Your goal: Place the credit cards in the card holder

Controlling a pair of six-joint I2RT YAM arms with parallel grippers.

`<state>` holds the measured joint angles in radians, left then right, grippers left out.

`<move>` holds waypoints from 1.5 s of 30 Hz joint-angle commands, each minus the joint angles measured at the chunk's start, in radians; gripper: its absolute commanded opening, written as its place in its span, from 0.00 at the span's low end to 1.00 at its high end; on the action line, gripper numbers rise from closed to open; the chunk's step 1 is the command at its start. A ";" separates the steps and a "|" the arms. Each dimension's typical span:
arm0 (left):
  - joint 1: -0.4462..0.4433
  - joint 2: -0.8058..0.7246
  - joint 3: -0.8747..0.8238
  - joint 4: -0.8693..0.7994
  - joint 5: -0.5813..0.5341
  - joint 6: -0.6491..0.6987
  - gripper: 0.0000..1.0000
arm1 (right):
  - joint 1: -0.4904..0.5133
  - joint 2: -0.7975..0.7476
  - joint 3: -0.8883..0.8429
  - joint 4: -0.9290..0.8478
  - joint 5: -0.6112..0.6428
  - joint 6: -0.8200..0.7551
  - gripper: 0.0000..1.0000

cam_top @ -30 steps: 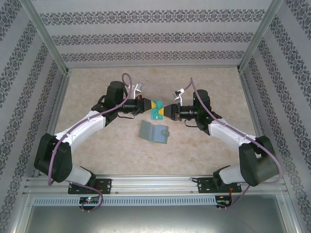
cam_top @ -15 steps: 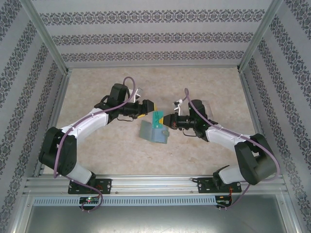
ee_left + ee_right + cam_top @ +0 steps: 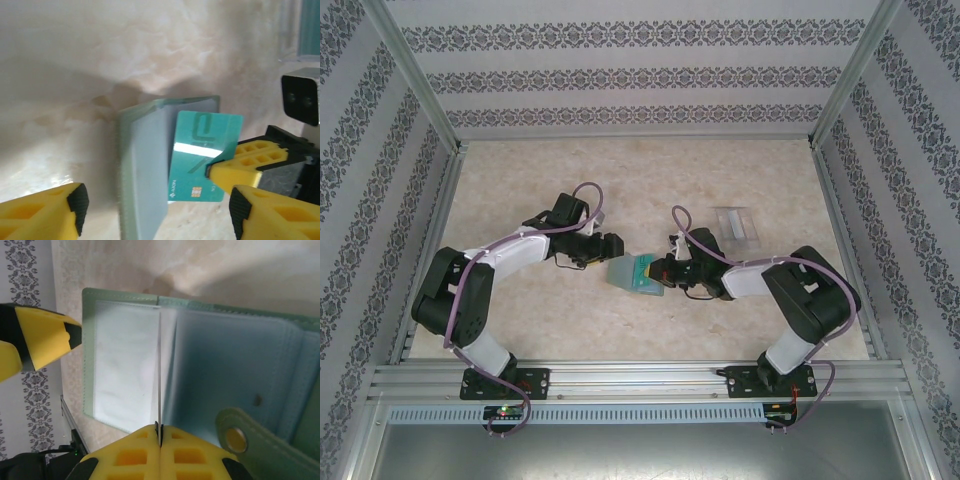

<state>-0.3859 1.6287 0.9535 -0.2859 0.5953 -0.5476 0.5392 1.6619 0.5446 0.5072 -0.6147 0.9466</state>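
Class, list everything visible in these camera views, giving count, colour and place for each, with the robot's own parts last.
card holder: one, sage green, open, mid-table between the grippers
credit card: one, teal, at the holder's sleeves
pale flat item: one, translucent grey, on the table's right side; possibly more cards
table: one, beige marbled
walls: three, grey-patterned white, around the table
left gripper: one, yellow fingers, open, facing the holder
right gripper: one, yellow fingers, shut on the credit card
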 commanded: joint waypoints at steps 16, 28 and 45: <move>0.004 0.100 -0.073 0.005 -0.088 0.082 0.28 | 0.016 0.122 0.011 0.227 -0.087 0.145 0.00; 0.004 0.117 -0.056 -0.031 -0.106 0.086 0.23 | 0.031 0.187 0.034 0.200 -0.108 0.176 0.00; 0.005 0.111 -0.084 -0.004 -0.104 0.060 0.21 | 0.068 0.260 0.065 0.265 -0.098 0.238 0.00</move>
<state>-0.3828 1.7142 0.8856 -0.2951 0.4953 -0.4786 0.5755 1.8866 0.6090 0.7723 -0.7307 1.1664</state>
